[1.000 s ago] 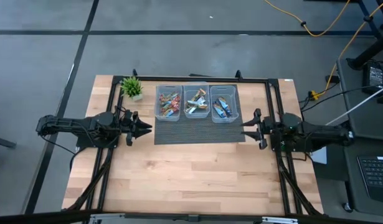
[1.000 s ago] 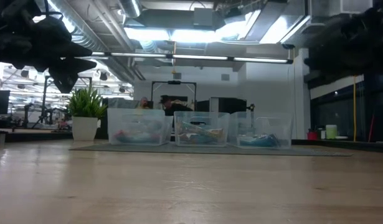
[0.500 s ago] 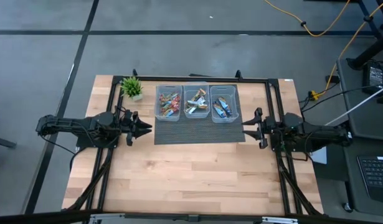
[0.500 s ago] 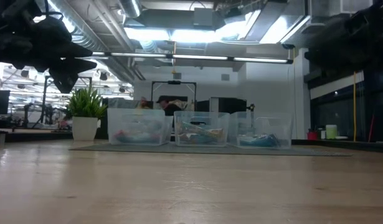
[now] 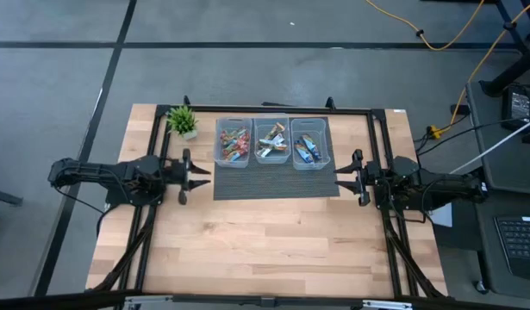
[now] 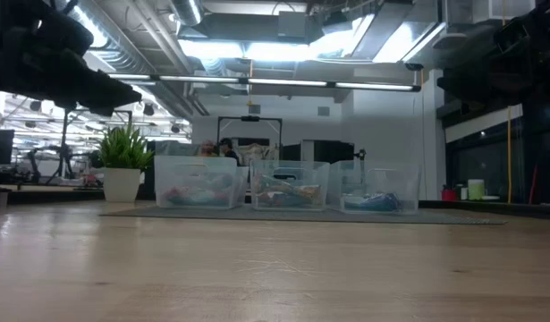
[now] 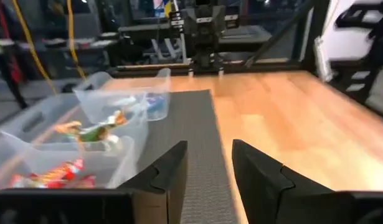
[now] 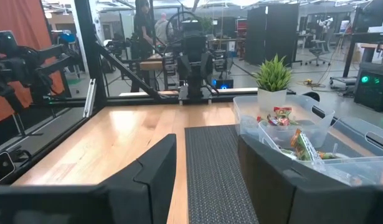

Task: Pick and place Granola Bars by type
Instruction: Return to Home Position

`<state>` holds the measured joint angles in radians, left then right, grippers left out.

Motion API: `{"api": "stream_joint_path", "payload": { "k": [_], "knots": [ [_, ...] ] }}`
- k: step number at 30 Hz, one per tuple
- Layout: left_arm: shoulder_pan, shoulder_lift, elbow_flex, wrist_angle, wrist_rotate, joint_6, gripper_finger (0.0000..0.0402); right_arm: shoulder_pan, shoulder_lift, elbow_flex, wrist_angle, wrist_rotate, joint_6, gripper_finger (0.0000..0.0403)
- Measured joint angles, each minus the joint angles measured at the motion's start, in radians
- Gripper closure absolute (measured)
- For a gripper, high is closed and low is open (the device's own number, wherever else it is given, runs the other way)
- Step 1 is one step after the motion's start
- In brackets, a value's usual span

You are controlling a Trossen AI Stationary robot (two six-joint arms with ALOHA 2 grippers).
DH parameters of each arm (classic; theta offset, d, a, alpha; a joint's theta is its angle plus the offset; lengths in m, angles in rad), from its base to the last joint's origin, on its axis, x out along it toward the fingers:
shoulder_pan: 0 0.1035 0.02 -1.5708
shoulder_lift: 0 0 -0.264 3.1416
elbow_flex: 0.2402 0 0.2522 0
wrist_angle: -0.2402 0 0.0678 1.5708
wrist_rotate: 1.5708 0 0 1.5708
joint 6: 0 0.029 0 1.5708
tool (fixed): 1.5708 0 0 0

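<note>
The granola bars lie sorted in three clear bins standing on a grey ribbed mat [image 5: 273,182] at the table's far side. The red-orange bars [image 5: 233,145] are in the left bin, the tan-gold bars [image 5: 271,143] in the middle one and the blue bars [image 5: 307,150] in the right one. My left gripper [image 5: 198,175] hovers open above the table just off the mat's left edge, pointing right; its wrist view shows the fingers apart [image 7: 210,174]. My right gripper [image 5: 338,176] hovers open at the mat's right edge, pointing left, with nothing between its fingers [image 8: 207,168].
A small potted plant [image 5: 183,120] stands at the far left, beside the left bin [image 5: 218,129]. Black frame rails [image 5: 378,138] run along the table's left, right and far sides. Bare wood [image 5: 265,241] lies nearer than the mat. People show in the room behind.
My left gripper has turned about its own long axis while staying beside the mat's left edge; in the low view its outline has changed from a pointed wedge to a flat bar. The bins and bars have not moved.
</note>
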<state>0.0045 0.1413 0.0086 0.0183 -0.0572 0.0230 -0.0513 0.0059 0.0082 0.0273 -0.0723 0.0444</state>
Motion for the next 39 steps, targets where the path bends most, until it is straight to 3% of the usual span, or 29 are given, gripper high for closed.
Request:
{"api": "stream_joint_path", "payload": {
  "k": [9,39],
  "knots": [
    [0.0,0.001,0.0,0.006,-0.036,0.08,0.0281,0.0,0.0,0.0,0.0,0.0,0.0,0.0228],
    [0.0,0.001,0.0,0.007,-0.036,0.069,0.0281,0.0,0.0,0.0,0.0,0.0,0.0,0.0228]
  ]
}}
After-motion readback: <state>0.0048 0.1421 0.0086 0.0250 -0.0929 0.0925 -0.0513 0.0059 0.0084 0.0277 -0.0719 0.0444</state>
